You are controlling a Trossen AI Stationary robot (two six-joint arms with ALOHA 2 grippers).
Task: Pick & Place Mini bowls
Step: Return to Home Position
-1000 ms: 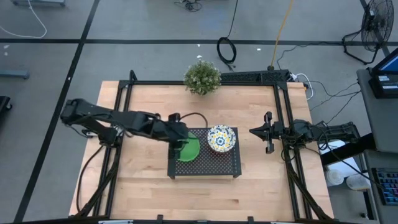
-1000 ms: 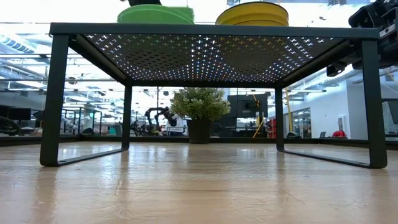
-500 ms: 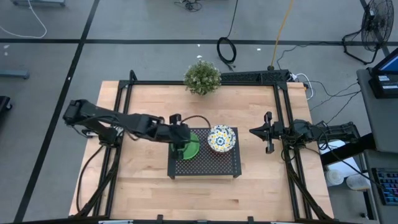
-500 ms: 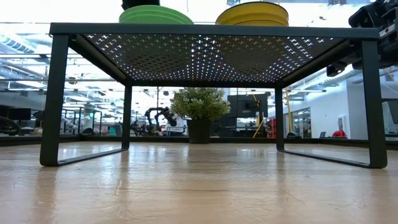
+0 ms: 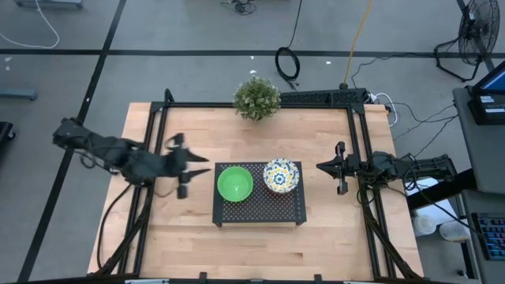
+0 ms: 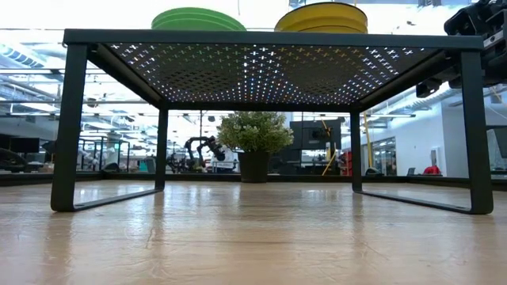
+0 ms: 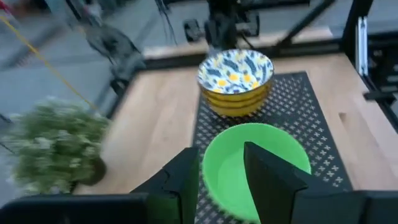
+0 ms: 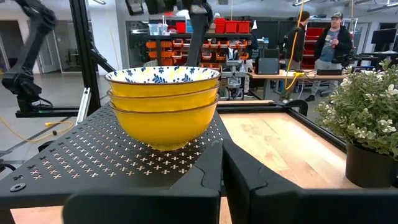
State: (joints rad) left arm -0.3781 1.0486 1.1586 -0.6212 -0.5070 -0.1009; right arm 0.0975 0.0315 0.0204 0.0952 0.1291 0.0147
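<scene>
A bright green mini bowl [image 5: 234, 183] stands upright on the left half of a black perforated rack [image 5: 260, 214]. It also shows in the left wrist view [image 7: 273, 158] and the low view [image 6: 198, 18]. Beside it on the rack's right half stands a stack of three floral mini bowls [image 5: 281, 175], yellow outside [image 8: 165, 106]. My left gripper [image 5: 203, 165] hovers open to the left of the rack, its fingers pointing at the green bowl [image 7: 222, 180] with nothing between them. My right gripper [image 5: 319, 166] waits shut to the right of the rack [image 8: 222, 177].
A potted plant [image 5: 256, 97] stands at the table's far edge. Black frame rails [image 5: 158, 118] run along the table's sides. Bare wood lies in front of the rack [image 5: 260, 248]. People stand in the room beyond the table [image 8: 329, 37].
My left gripper has drawn back from over the green bowl toward the table's left edge, rising and tipping nearer to level. It now stands clear of the rack. The green bowl stays on the rack, fully uncovered.
</scene>
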